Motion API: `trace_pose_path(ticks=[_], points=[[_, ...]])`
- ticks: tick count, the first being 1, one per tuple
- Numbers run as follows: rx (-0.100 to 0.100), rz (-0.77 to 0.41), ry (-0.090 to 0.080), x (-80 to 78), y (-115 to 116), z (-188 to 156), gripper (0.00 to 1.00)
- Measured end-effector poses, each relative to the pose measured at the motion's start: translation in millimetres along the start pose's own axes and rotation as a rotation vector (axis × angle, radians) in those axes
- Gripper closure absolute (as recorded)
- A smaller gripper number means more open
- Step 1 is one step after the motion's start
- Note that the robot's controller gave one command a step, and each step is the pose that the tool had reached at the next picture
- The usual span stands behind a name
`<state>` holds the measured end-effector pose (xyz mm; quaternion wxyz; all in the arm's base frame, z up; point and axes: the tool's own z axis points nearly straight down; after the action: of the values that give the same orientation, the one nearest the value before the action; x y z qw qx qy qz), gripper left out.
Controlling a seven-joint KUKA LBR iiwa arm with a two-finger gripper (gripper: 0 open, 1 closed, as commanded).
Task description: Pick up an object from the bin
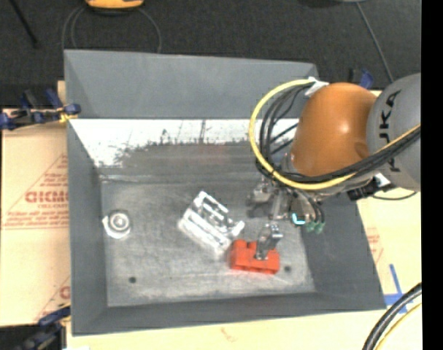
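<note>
Grasp step: gripper (pixel 266 248) low over red block (pixel 250 262), front-right of bin (pixel 86 217). Grip state cannot tell. Next: secure clamp, lift straight.

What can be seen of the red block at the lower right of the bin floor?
The red block is small, flat and roughly rectangular, with a matt, plastic-looking surface. It lies flat on the bin's floor, toward the lower right in the camera view, slightly askew. The gripper is directly over its upper right part and hides some of it. A clear plastic piece lies just up-left; whether they touch cannot be told.
</note>
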<state>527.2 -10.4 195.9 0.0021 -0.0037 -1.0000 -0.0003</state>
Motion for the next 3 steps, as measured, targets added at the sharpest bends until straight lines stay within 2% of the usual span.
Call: trace_pose_path(ticks=[1,2,3], points=[[0.003,-0.120,-0.017,29.2,-31,125,0.00],[0.002,-0.157,-0.007,48.9,-20,94,0.00],[-0.001,-0.109,-0.004,53.3,-24,90,0.00]])
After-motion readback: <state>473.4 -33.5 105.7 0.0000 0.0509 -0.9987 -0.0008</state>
